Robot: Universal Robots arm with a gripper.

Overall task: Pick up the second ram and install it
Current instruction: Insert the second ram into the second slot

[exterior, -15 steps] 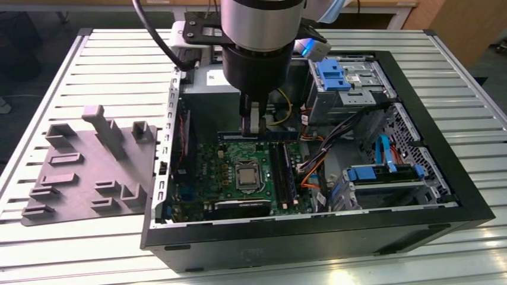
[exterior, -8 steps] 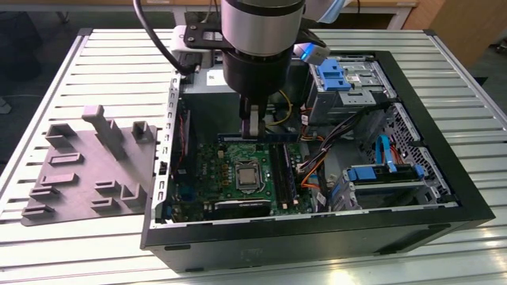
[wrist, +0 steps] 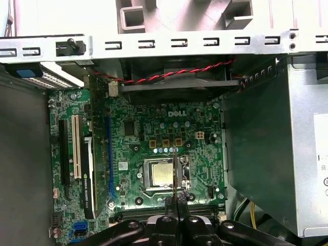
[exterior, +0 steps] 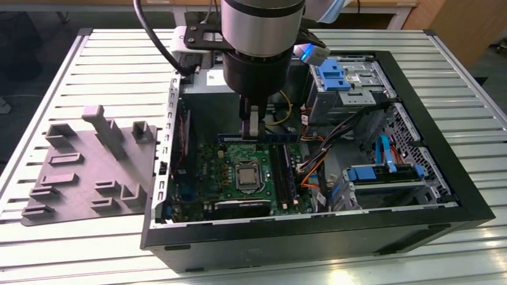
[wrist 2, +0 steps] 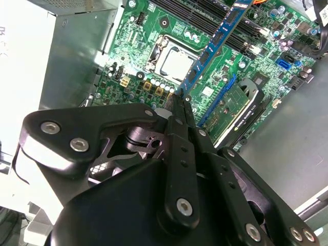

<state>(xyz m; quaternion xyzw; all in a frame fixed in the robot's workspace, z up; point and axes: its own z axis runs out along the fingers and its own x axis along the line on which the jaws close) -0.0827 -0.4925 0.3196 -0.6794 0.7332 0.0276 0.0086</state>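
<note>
One second ram [wrist 2: 216, 42], a slim dark blue-green memory stick, was clamped near its middle by the black metal gripper [wrist 2: 179, 98]. It hung inside the open black computer case [exterior: 317, 233], over the green motherboard [wrist: 133, 148], near the square silver processor [wrist: 160, 173].

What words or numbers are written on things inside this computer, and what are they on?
On the green motherboard: a white maker's logo above the silver processor, not spelled out here; its tiny white codes are too small.
On the grey metal box: a white label, blurred, unreadable.
On the slim dark-green second ram clamped in the gripper: no readable print.
</note>
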